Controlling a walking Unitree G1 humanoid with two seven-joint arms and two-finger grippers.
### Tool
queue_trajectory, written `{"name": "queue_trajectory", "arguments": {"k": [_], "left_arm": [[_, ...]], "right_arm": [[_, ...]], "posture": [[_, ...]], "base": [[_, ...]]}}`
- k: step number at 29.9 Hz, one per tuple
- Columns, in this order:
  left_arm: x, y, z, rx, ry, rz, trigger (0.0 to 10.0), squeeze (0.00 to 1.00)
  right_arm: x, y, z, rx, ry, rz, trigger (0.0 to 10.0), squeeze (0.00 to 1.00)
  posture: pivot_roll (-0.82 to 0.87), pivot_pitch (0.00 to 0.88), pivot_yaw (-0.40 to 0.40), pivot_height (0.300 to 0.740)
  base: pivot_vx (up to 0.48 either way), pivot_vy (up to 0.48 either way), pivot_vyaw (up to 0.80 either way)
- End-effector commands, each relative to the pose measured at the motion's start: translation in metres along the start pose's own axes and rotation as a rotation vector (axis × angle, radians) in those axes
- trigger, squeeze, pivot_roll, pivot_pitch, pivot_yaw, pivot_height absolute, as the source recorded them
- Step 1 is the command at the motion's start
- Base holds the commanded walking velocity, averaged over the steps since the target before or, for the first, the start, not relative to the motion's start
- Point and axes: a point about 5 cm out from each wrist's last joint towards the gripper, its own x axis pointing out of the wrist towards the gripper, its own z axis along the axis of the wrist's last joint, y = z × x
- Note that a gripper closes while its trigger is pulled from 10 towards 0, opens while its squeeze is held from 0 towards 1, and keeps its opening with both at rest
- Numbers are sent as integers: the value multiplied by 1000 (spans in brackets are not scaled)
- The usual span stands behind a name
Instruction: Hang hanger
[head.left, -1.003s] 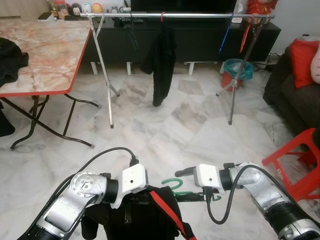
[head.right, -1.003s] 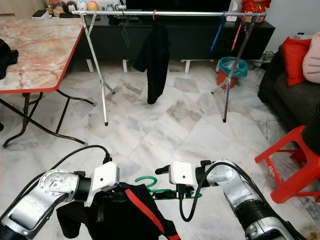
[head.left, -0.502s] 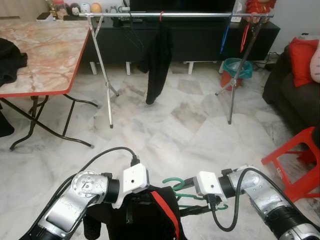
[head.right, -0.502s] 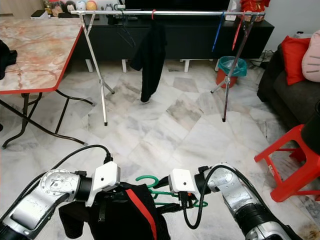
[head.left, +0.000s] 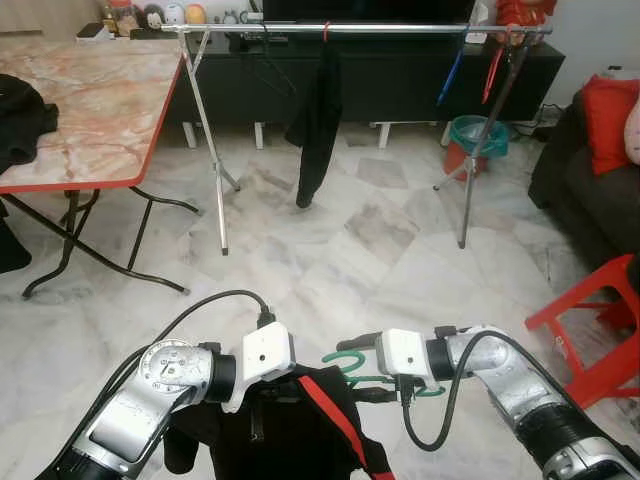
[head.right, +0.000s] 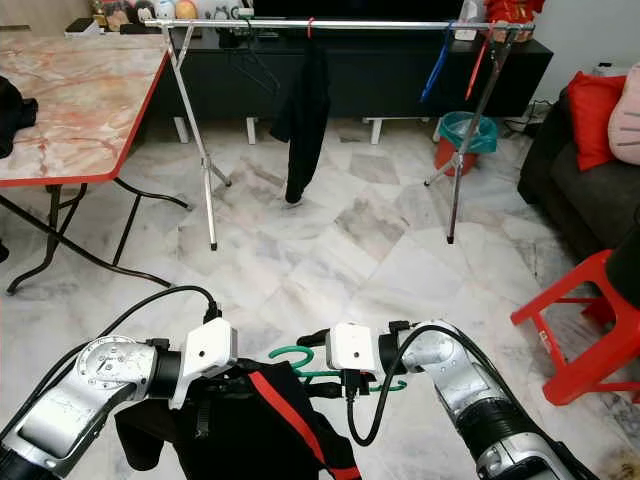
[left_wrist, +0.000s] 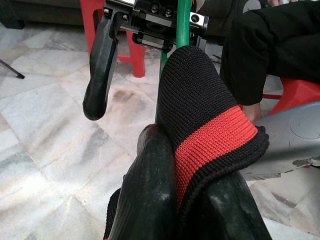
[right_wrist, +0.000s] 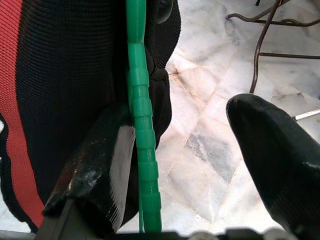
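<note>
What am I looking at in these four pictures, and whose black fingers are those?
This is a walking humanoid robot with two silver arms, each ending in two long black fingers. The two wide pictures come from cameras on its head, looking down and forward; the two close-ups come from cameras on its wrists.

The left gripper is shut on a black garment with a red stripe. That garment sits on a green hanger. The right gripper is open around the hanger, with one finger against its green bar.

Ahead stands a metal clothes rail with a black garment already hanging on it. A marble-topped table is to the robot's left, a red stool to its right.
</note>
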Motion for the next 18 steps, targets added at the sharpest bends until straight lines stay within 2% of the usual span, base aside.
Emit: {"name": "queue_trajectory", "arguments": {"k": [1, 3, 11, 13, 14, 15, 18], "left_arm": [[4, -4, 7, 15, -29, -40, 10000, 0], [4, -4, 7, 14, -29, -41, 10000, 0], [5, -5, 6, 10, -28, -42, 10000, 0], [5, -5, 6, 10, -28, -43, 10000, 0], [5, -5, 6, 9, -27, -43, 10000, 0], [5, -5, 6, 9, -27, -43, 10000, 0], [5, -5, 6, 9, -28, -45, 10000, 0]], "right_arm": [[-2, -6, 7, 18, -56, -18, 10000, 0], [-2, -2, 8, 30, -76, 22, 10000, 0], [-1, -3, 9, 35, -95, 24, 10000, 0], [-1, -3, 9, 44, -101, 28, 7098, 0], [-2, -2, 9, 48, -102, 35, 1647, 0], [-2, -2, 9, 51, -103, 40, 0, 0], [-2, 0, 9, 58, -104, 50, 0, 0]], "posture": [[14, 45, -38, 740], [14, 45, -38, 740], [14, 46, -40, 740], [14, 46, -40, 740], [15, 46, -39, 740], [16, 46, -40, 740], [15, 45, -39, 740]], "base": [[0, 0, 0], [0, 0, 0], [0, 0, 0], [0, 0, 0], [0, 0, 0], [0, 0, 0], [0, 0, 0]]}}
